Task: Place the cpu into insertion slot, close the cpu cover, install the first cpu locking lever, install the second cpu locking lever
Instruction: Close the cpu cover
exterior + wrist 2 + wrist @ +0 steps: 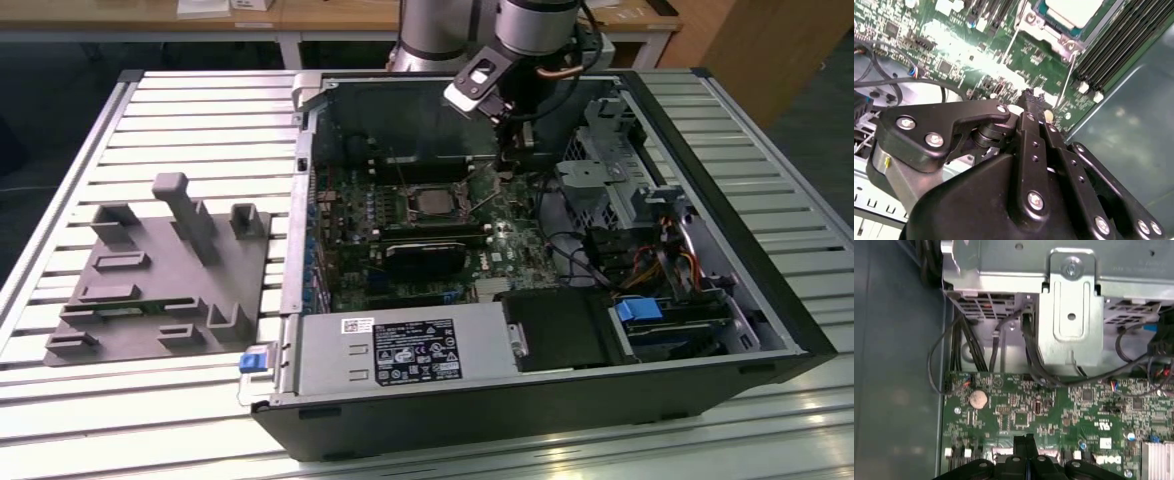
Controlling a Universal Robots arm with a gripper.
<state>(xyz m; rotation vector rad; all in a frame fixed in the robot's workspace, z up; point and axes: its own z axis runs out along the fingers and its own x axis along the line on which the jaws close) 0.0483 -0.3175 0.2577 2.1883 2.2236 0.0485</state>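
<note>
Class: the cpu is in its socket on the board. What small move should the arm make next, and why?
Probably ease the shut fingers sideways onto the thin wire lever beside them. The cpu already appears seated under the closed cpu cover, and the fingers hang just off that lever, holding nothing.
</note>
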